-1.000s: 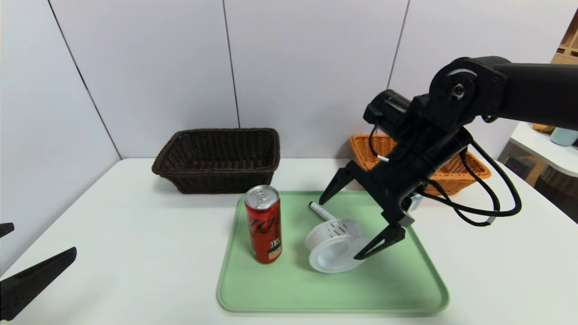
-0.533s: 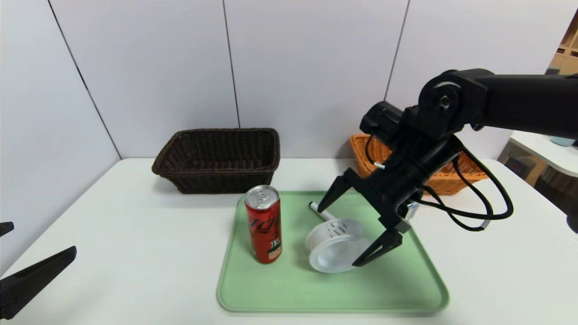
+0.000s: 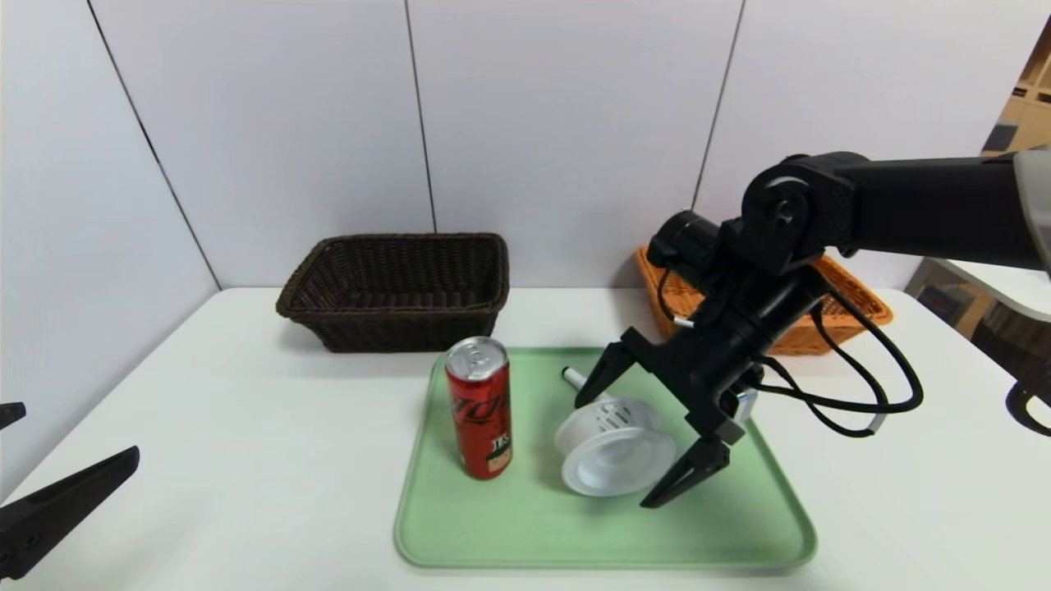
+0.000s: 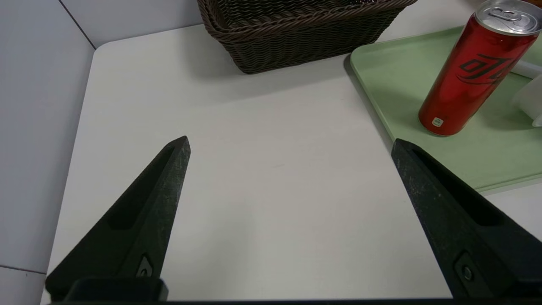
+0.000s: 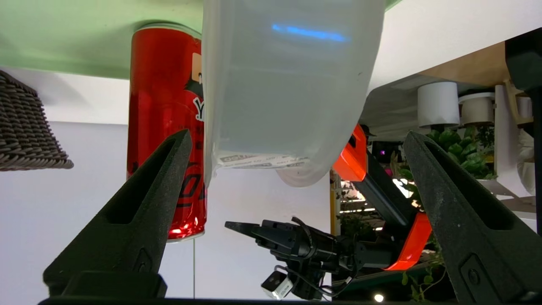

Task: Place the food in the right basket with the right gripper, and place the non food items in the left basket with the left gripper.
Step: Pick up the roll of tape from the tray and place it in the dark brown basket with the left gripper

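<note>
— Where is your right pincer?

— My right gripper (image 3: 636, 443) hangs over the green tray (image 3: 525, 525), fingers spread wide around the white plastic cup, holding nothing. Beyond it, the red can (image 3: 480, 408) stands upright.

— Farther off?

— The orange basket (image 3: 854, 316) behind my wrist, the dark basket (image 3: 398, 289) past the can. My left gripper (image 4: 290, 144) waits open.

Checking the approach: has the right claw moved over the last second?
Yes. The right claw, open, has dropped and shifted left against the orange basket, now straddling the white plastic cup.
</note>
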